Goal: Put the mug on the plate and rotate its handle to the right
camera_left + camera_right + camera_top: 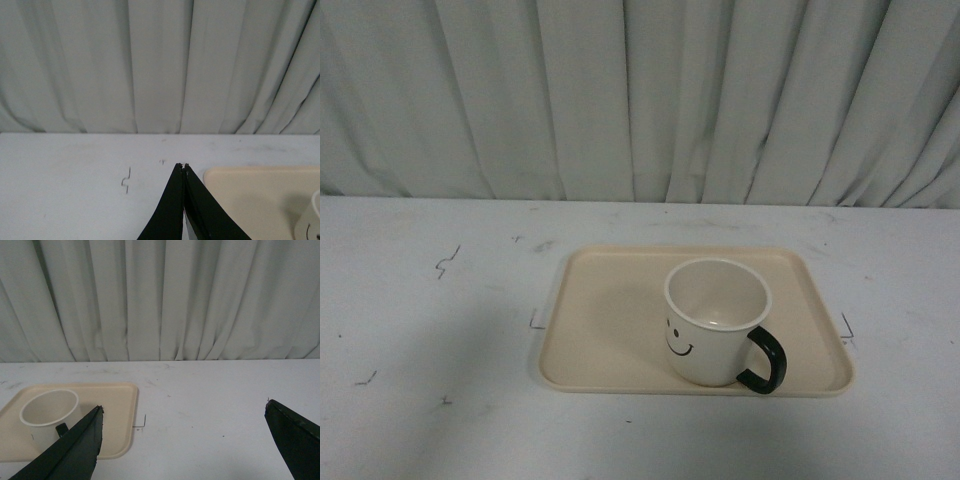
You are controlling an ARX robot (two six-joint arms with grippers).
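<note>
The cream-white mug [715, 320] with a black smiley face stands upright on the beige plate [610, 320], towards its right front part. Its dark handle [765, 360] points to the right and slightly to the front. Neither arm shows in the front view. My left gripper [182, 166] is shut and empty, over the table just left of the plate [260, 200]; a sliver of the mug [312, 220] shows at that view's edge. My right gripper [184, 407] is open wide and empty, to the right of the plate [120, 415] and the mug [47, 412].
The white table [430, 380] carries small black marks [445, 262] and corner marks by the plate [847, 328]. A pale pleated curtain [640, 100] hangs along the table's far edge.
</note>
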